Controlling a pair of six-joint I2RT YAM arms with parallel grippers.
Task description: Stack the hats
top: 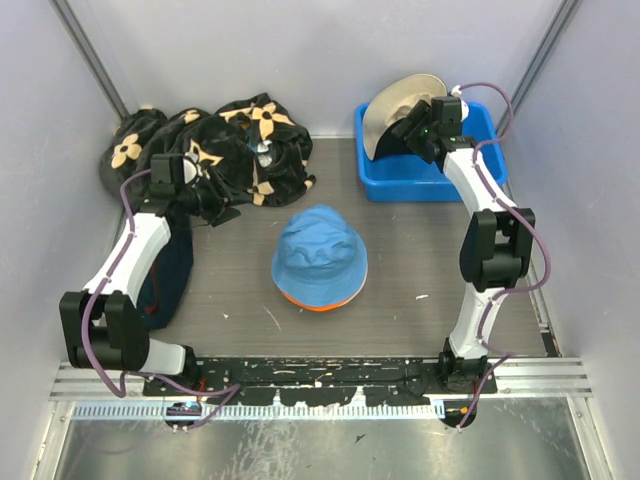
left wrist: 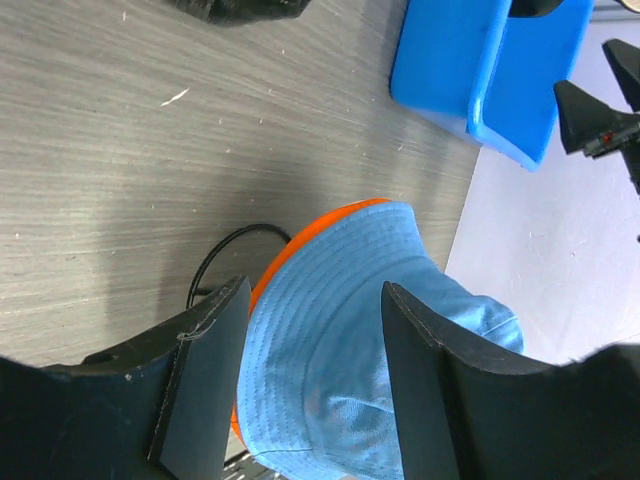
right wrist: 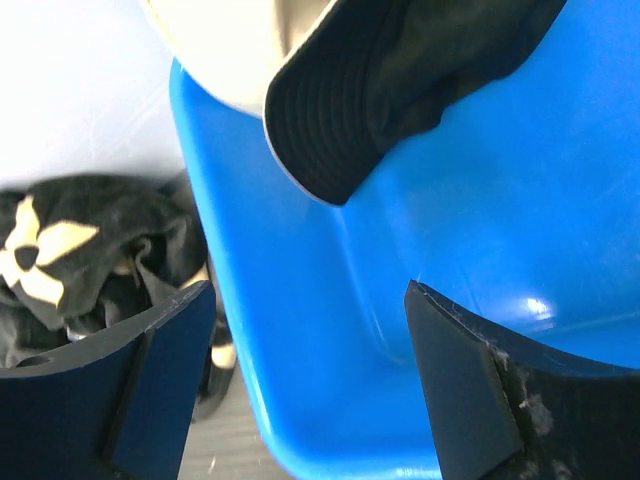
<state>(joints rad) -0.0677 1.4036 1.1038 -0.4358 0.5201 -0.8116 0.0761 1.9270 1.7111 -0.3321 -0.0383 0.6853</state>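
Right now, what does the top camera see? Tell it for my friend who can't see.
A light blue hat sits on an orange hat in the middle of the table. At back right, the right pincer hangs beside a beige hat leaning in a blue bin.

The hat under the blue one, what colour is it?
Bright orange; the lower hat peeks out below the blue hat, clearest in the left wrist view.

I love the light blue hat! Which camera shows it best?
The top external view: the whole light blue hat shows from above, lying on the orange hat, whose brim peeks out. The left wrist view shows only part of it, framed by the open left gripper. The right wrist view misses it.
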